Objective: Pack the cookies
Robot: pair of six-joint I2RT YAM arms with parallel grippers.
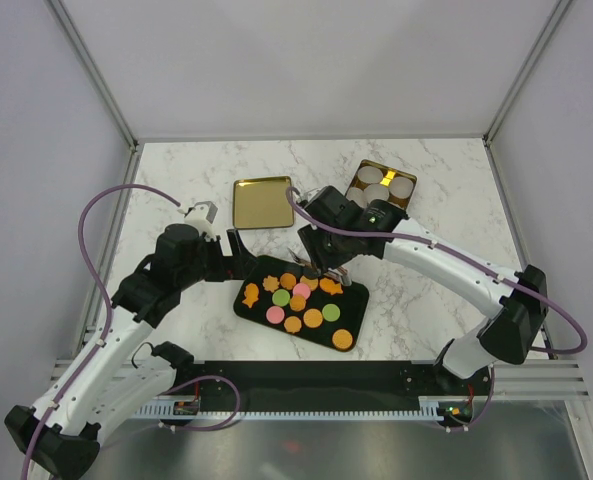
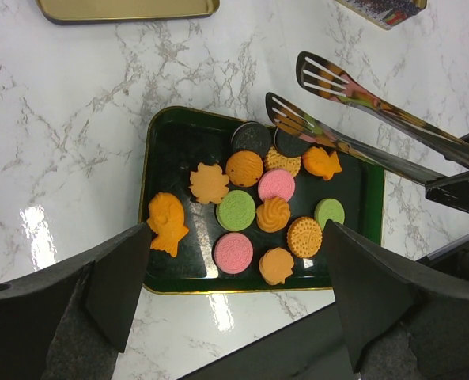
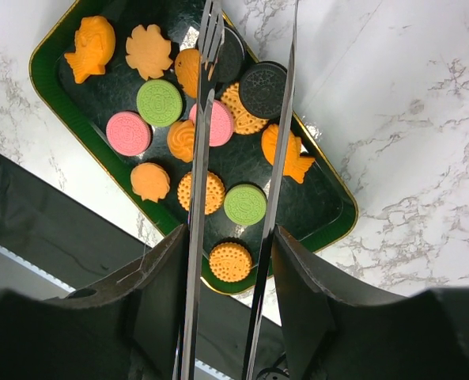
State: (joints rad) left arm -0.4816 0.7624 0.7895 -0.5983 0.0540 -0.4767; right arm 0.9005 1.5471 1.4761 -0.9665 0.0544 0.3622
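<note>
The left jaws (image 2: 238,229) hang wide open and hold nothing, poised at the left end of a dark green tray (image 2: 179,146) on the marble surface (image 2: 100,95). All the cookies (image 2: 273,214) lie on that tray, fifteen by my count: nine orange, two pink, two green and two dark (image 2: 251,138). Those straight beneath the open left jaws are untouched. The right jaws (image 3: 232,237) are clamped on a pair of metal tongs (image 2: 325,77), whose blades stand apart over the tray's far edge, one dark cookie lying between them in the wrist view; whether they touch it I cannot tell. Farther back sit one gold tray (image 1: 262,203) and one gold box (image 1: 388,178) with at least three white paper cups (image 1: 374,193).
</note>
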